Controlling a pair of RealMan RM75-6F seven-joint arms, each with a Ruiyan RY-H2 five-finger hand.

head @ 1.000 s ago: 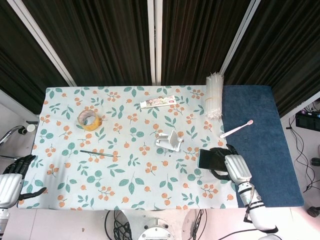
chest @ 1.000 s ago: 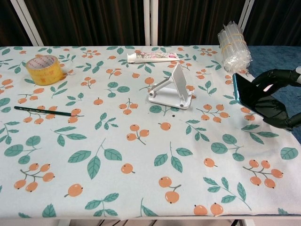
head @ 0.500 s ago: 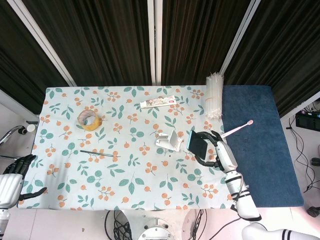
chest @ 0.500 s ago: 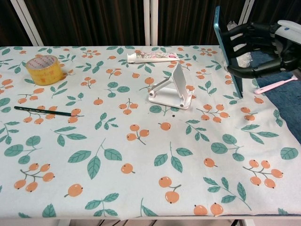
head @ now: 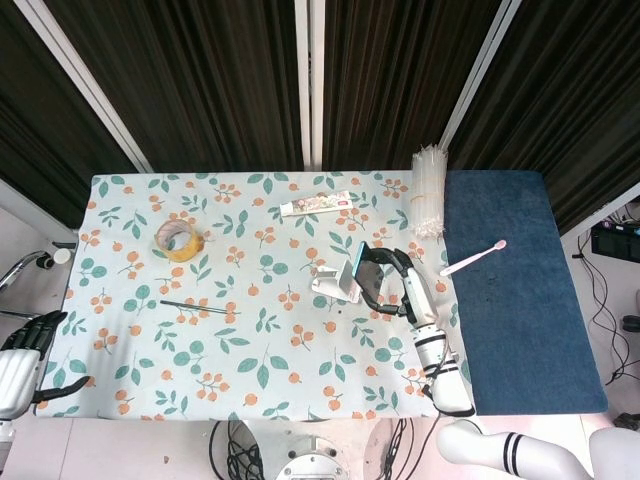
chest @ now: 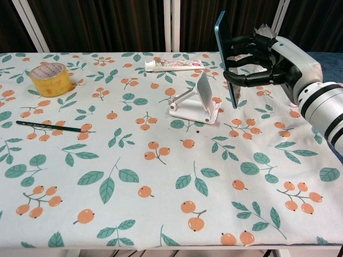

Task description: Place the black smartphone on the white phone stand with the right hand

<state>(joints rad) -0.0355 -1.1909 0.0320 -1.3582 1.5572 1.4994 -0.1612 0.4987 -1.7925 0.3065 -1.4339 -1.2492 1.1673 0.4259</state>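
The white phone stand sits folded open near the middle of the floral table. My right hand grips the black smartphone, upright on its edge and raised above the cloth, just right of the stand and apart from it. The phone's teal-edged side faces the chest view. My left hand rests open at the table's near left corner, holding nothing; the chest view does not show it.
A yellow tape roll, a dark pencil, a toothpaste tube and a bundle of clear straws lie on the table. A pink toothbrush lies on the blue mat at right.
My right hand has carried the phone leftward from the table's right edge, lifting and turning it upright, until it hangs close beside the stand. The left hand has stayed put.
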